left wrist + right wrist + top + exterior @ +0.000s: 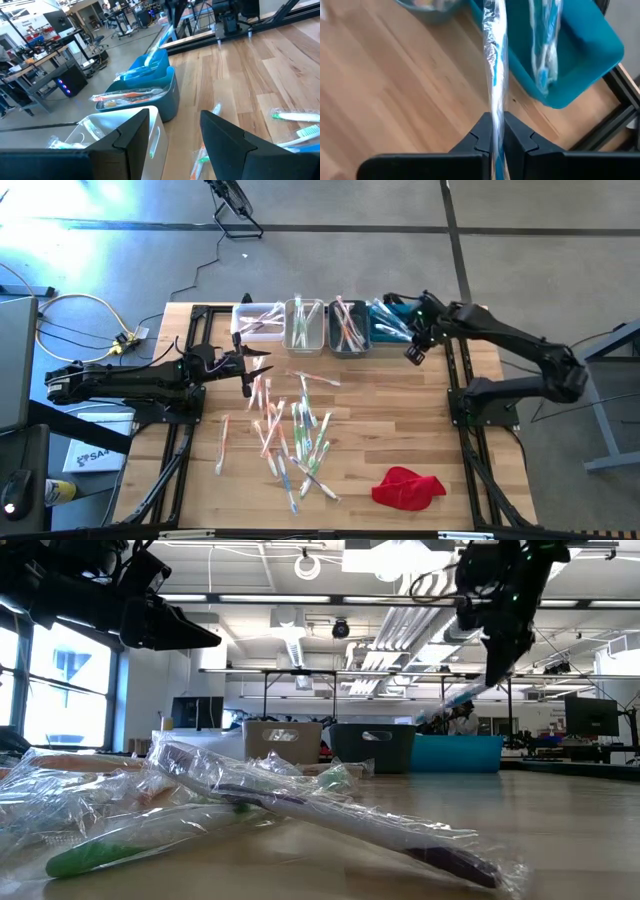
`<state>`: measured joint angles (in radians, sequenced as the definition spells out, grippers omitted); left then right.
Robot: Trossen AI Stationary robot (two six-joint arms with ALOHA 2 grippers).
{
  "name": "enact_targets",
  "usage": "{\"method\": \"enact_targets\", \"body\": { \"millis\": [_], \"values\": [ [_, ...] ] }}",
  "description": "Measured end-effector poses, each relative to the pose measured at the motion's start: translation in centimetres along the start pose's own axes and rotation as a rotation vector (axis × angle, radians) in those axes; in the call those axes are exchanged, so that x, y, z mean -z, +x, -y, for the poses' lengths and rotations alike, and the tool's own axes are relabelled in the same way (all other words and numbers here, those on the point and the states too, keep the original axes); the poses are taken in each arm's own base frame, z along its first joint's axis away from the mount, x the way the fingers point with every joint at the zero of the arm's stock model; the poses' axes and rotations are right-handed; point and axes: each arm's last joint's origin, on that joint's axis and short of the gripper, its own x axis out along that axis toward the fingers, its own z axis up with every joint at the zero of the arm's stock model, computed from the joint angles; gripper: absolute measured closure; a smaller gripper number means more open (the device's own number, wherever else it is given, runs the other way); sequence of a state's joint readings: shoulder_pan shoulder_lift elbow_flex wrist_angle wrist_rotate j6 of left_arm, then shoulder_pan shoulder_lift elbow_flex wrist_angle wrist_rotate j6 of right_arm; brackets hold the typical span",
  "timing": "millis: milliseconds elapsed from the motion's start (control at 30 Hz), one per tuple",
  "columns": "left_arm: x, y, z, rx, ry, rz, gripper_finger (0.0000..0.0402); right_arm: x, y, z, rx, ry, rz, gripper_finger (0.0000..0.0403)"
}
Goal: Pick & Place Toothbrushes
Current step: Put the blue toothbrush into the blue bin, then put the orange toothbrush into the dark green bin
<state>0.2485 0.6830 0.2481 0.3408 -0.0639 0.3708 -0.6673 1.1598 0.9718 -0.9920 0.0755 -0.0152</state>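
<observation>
The right tool (496,131) is clamped on a blue toothbrush (495,75) in a clear wrapper, which sticks out past it over the blue bin (590,65). The left tool (172,135) has its fingers apart and holds nothing, above the pile of toothbrushes (290,435) on the wooden surface (400,420).

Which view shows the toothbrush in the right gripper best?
Right wrist view: wrapped blue toothbrush pinched in the right gripper, running top to bottom through the frame. Low view shows it dangling, small; left wrist view distant; high view barely shows it.
</observation>
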Motion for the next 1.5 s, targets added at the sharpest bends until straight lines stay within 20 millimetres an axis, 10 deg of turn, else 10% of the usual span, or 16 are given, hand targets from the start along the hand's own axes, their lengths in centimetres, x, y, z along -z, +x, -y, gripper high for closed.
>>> {"method": "enact_targets", "body": {
  "millis": [667,1167,1500],
  "values": [
    [0.0,0.0,0.0,0.000,0.025,0.000,0.0230,-1.8,5.0,3.8,0.070,-0.073,-0.117,0.0388],
    [0.0,0.0,0.0,0.001,0.025,0.000,0.0230,-2.3,5.1,3.5,0.304,-0.084,-0.111,0.0274],
    [0.0,0.0,0.0,0.000,0.025,0.000,0.0230,-3.0,4.9,1.3,0.314,0.003,-0.024,0.0275]
  ]
}}
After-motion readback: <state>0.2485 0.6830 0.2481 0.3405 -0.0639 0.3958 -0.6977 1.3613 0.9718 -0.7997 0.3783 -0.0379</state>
